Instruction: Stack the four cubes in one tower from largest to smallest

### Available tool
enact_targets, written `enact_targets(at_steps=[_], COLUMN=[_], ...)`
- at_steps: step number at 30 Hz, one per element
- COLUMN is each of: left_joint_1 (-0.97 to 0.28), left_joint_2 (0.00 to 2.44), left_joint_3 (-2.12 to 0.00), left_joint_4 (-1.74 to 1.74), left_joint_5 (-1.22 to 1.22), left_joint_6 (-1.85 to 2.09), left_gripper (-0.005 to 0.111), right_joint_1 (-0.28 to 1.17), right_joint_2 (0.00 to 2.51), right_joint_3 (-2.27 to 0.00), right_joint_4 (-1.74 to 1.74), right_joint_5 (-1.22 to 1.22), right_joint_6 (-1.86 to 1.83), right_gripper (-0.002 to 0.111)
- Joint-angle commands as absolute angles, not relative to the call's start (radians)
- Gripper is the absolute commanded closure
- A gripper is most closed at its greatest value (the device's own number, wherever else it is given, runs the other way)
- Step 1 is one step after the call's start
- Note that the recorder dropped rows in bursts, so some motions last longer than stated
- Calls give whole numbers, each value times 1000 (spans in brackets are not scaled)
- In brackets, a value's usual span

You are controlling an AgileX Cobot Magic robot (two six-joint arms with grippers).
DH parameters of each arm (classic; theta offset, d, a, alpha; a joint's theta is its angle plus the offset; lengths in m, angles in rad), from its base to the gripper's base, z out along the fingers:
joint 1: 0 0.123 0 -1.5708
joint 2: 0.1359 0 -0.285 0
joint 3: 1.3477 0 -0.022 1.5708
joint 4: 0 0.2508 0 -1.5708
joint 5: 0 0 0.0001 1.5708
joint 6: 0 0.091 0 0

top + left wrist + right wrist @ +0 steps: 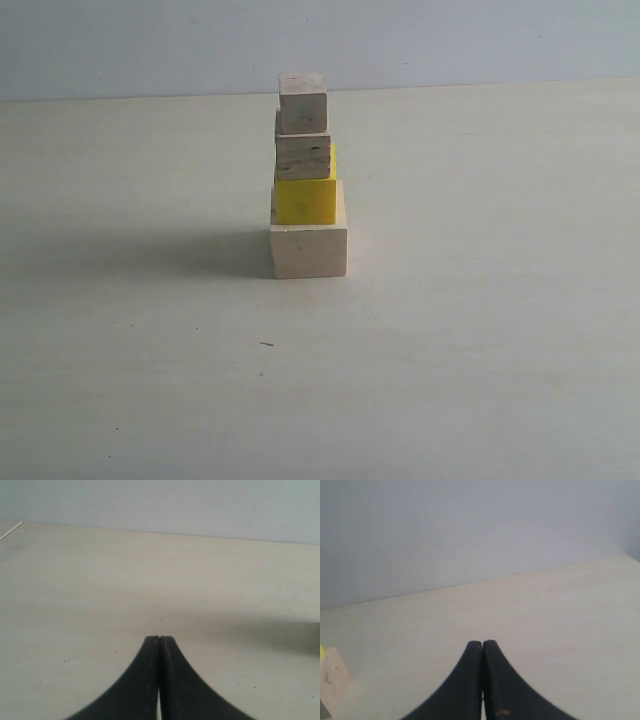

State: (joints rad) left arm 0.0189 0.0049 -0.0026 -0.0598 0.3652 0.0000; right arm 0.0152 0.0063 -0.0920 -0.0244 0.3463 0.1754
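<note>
The left gripper (159, 639) has its jaws pressed together on nothing, over bare table (75, 605). The right gripper (482, 643) is likewise pinched closed and empty. At the edge of its view a corner of the pale cube (331, 680) shows, apart from the fingers. In the exterior view the tower (307, 178) stands mid-table: pale cube at the base, yellow cube (305, 200) on it, then plywood cube (303, 156), with the tan cube (302, 102) on top. Its shadow (150, 255) falls left. Behind is a plain wall (450, 40).
</note>
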Motion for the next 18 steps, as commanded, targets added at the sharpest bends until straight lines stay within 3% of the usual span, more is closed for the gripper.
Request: enact_targets(at_steps=[1,18], left_joint_1=[25,25], left_joint_2=[0,0], left_joint_3=[0,0], left_joint_4=[-59,-59], left_joint_5=[354,354], left_joint_6=[0,0], left_gripper=[107,107], right_joint_1=[12,12], right_joint_2=[0,0], right_joint_3=[-43,0], right_joint_4=[-35,-37], right_joint_5=[306,307], right_joint_6=[128,113], right_gripper=[108,108])
